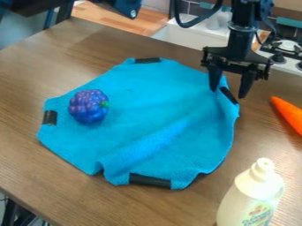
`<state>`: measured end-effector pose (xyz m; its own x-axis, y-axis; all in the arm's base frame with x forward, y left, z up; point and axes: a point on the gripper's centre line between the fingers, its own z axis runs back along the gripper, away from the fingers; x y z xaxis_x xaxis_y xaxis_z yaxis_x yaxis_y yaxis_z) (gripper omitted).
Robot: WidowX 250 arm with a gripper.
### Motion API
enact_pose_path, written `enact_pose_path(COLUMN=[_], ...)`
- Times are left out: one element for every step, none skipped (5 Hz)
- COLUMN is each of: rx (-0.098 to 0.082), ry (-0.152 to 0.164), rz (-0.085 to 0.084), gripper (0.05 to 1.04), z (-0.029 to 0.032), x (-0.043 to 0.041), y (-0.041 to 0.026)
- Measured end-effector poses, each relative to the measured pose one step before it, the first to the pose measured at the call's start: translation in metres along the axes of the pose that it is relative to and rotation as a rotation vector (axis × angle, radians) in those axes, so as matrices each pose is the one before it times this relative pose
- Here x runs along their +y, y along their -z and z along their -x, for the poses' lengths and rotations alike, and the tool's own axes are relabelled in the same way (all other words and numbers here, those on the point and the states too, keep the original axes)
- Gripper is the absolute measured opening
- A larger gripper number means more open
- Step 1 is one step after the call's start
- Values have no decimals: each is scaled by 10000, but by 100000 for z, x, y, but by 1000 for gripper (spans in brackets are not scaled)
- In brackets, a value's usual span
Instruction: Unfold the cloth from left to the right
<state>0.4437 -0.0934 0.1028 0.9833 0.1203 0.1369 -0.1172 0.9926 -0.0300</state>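
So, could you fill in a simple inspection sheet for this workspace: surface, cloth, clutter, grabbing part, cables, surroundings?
Surface: brown wood-look table, no spill seen.
Job's things: blue cloth, mostly spread, dark strips at its edges, a raised fold in its lower part.
Clutter: purple-blue bumpy toy on the cloth's left part; orange carrot-shaped thing at the right; pale bottle at lower right.
Grippers: one end effector, fingers apart, at the cloth's right edge by a dark strip.
Cables: black cable looping beside the arm.
Surroundings: toy stove beyond the table, upper right.
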Motion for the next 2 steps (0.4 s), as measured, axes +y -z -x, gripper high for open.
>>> enact_pose_path(rx=[39,-106], ry=[-54,-121], rz=[18,22], gripper=[374,150], z=[25,-238], x=[-38,-54], y=[-149,-299])
